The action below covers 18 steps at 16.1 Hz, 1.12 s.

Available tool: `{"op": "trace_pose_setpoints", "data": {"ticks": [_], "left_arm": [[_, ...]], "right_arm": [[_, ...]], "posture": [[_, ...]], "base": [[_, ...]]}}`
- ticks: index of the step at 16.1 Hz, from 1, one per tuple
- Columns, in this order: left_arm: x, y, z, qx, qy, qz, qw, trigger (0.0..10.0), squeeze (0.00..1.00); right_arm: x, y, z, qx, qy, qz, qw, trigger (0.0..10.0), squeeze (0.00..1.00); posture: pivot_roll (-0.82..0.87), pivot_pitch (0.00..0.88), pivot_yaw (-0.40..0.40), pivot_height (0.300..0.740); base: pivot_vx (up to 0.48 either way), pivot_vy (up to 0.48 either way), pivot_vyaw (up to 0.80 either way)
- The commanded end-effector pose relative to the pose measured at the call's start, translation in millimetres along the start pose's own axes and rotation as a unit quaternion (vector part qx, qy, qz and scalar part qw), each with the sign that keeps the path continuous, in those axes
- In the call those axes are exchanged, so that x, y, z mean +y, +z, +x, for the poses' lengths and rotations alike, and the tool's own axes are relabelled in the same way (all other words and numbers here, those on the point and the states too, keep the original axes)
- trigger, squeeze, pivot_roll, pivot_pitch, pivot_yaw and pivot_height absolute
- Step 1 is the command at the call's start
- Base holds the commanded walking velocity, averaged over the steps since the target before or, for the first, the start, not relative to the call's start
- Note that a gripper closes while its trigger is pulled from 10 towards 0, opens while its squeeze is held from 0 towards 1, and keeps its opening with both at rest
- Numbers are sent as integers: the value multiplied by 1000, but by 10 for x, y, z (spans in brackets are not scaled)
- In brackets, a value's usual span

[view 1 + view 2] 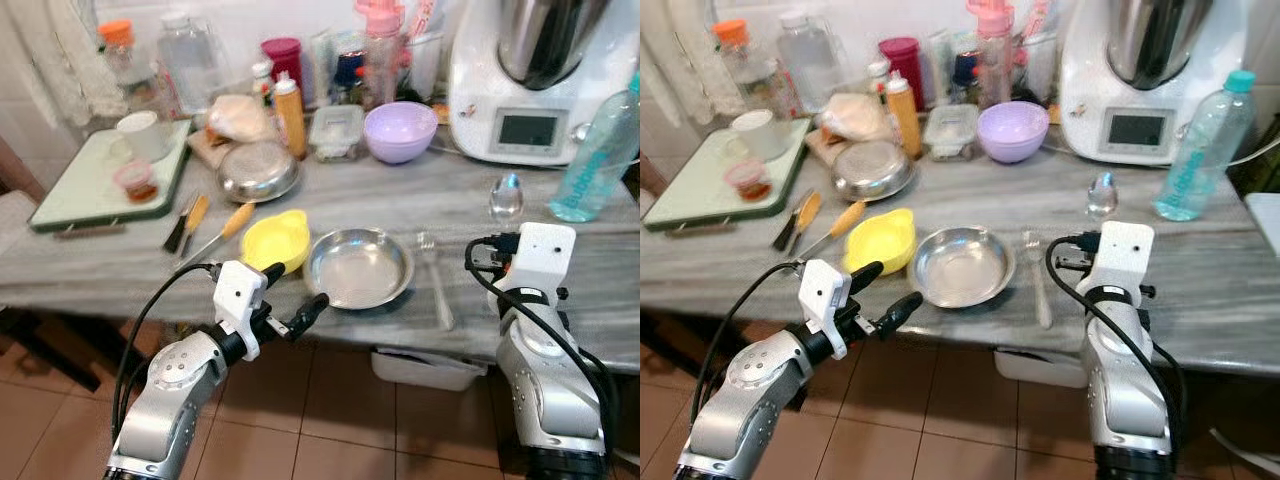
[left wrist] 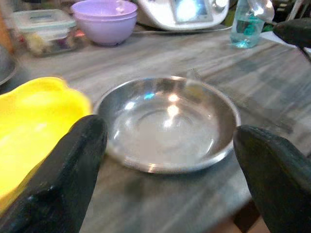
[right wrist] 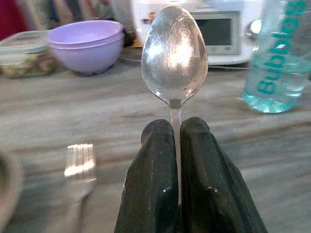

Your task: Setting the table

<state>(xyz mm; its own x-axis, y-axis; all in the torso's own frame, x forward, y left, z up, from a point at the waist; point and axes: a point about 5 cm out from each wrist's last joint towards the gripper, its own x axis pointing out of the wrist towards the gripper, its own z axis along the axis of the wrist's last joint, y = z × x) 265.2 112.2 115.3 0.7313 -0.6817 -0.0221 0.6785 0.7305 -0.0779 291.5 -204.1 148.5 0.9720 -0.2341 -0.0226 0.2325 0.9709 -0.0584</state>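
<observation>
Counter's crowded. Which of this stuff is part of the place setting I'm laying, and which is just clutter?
In the job:
- spoon, clamped in the right gripper
- steel plate, in front of the open left gripper
- fork, lying right of the plate
- yellow bowl, touching the plate's left

Lying about:
- purple bowl
- food processor
- water bottle
- green tray

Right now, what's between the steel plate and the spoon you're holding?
A fork lies on the counter between the steel plate and the spoon, seen in the eye views.

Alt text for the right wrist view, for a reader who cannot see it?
The right gripper is shut on an upright spoon over a grey counter. Behind stand a purple bowl and a blue-green bottle; a fork lies nearer.
</observation>
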Motion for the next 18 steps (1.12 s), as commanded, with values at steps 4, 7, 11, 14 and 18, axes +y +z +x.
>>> {"op": "trace_pose_setpoints", "data": {"ticks": [4, 7, 11, 14, 18], "left_arm": [[49, -35, -61, 12, 6, 8, 1000, 10000, 0], [54, -54, -92, 15, 13, 2, 1000, 10000, 0], [96, -38, -192, 13, 46, 3, 999, 10000, 0], [105, -87, -347, 31, 56, 9, 998, 10000, 0], [116, -193, -514, 56, 47, 3, 997, 10000, 0]], "right_arm": [[38, 66, 12, -14, 6, 4, 1000, 10000, 0], [50, 64, 12, -13, 8, 4, 1000, 10000, 0], [86, 20, -72, -6, 12, 7, 1000, 10000, 0], [125, -2, -163, 3, 18, 15, 1000, 10000, 0], [172, -65, -358, 27, 29, 27, 999, 10000, 0]], "posture": [[-106, 0, 89, 740], [-101, 0, 85, 740], [-101, 0, 97, 740], [-100, 0, 105, 740], [-95, 13, 109, 740]], "base": [[362, 0, 0], [264, 0, 0], [0, 0, 0], [0, 0, 0], [0, 0, 0]]}}
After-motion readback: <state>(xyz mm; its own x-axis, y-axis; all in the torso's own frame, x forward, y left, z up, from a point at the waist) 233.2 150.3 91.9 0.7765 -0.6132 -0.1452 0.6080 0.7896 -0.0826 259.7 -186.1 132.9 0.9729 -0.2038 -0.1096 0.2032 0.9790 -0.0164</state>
